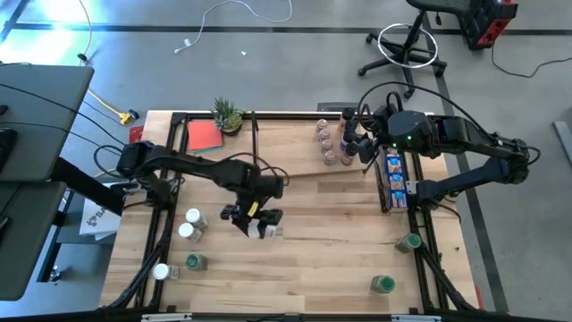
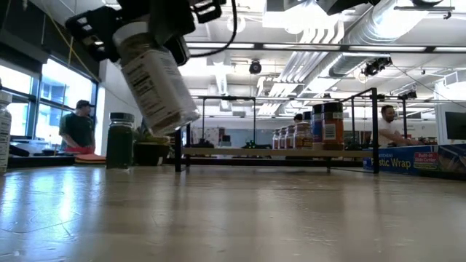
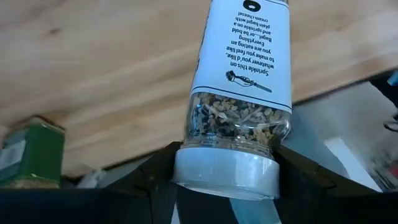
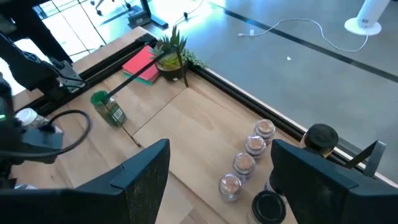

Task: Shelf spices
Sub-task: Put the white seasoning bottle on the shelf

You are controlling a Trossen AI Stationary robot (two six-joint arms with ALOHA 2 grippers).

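The left gripper (image 1: 255,220) clamps a white-capped spice jar (image 3: 239,93) by its cap end, held tilted above the table (image 1: 304,259) — well short of the shelf (image 1: 295,148). The right gripper (image 1: 357,143) hangs over the shelf's jars (image 4: 245,163), fingers spread, holding nothing.

Robotics lab: open hall, exposed ceiling ducts (image 2: 349,33), concrete floor (image 1: 295,63), rolling chair (image 1: 407,40), people at benches.

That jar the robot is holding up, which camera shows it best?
The left wrist view: the jar fills it, label and seeds readable, clamped at its white cap. The low view shows it tilted above the table; the high view barely, under the left gripper; the right wrist view not.
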